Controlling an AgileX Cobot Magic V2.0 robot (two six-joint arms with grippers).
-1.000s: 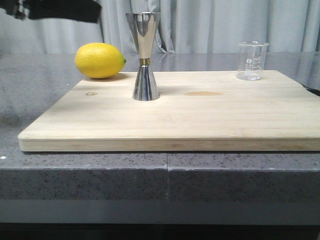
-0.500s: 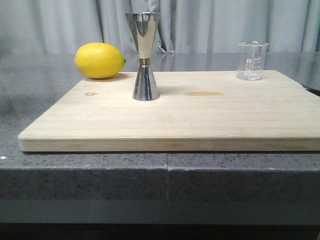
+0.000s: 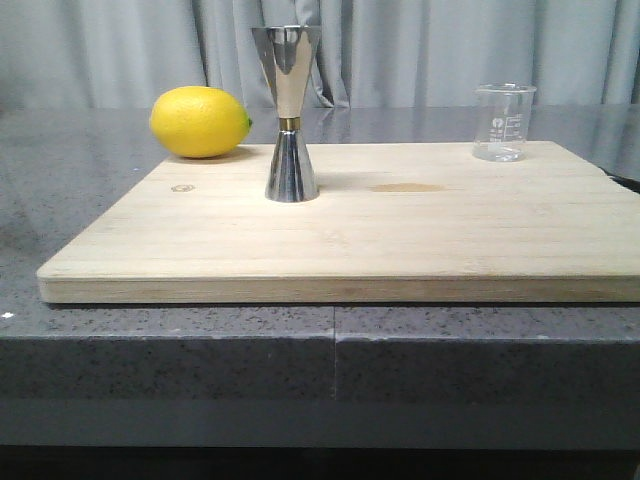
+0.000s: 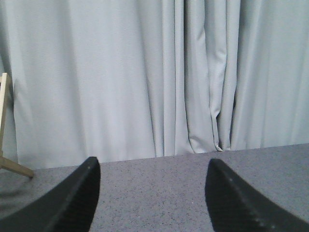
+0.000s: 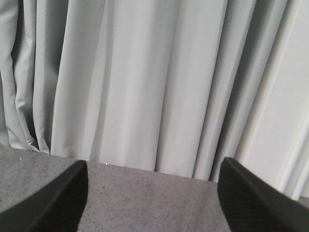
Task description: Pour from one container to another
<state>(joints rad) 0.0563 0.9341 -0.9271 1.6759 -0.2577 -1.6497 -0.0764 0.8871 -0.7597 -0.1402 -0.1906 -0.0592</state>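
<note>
the left arm has left the front view; both grippers' fingers (image 4: 72,203) (image 5: 53,203) spread, beaker (image 3: 503,122) seemingly well apart.

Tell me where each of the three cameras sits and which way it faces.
Front view: low, level with the table edge, facing forward over the cutting board, jigger, beaker, lemon; no arm shows.
Left wrist view: on the left arm, facing the curtain; open left gripper.
Right wrist view: same, open right gripper.
Shared: grey curtain and countertop.
</note>
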